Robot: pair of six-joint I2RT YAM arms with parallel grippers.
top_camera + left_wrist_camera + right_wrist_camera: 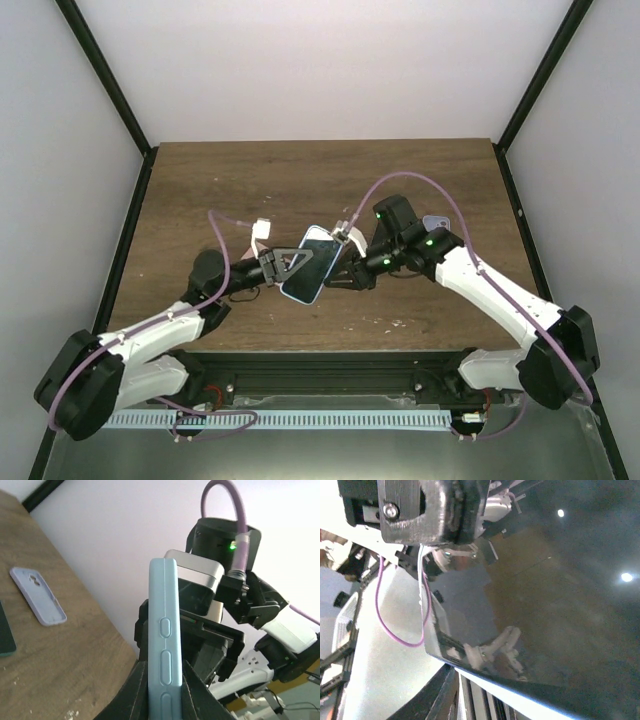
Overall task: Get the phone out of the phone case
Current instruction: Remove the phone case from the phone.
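Case (162, 645), pinched by left gripper (287, 266), looks soft, so peel its corner off the slippery phone (560, 590); right gripper (346, 243) grip unclear.

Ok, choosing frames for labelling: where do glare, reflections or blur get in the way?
Right wrist: the phone screen is a dark mirror, with two lamp spots and reflected arm parts. Left wrist: the light-blue case is sharp against a bright wall. Top external: evenly lit and sharp.

Wooden table (200, 190): lilac case (37, 596) lying flat.
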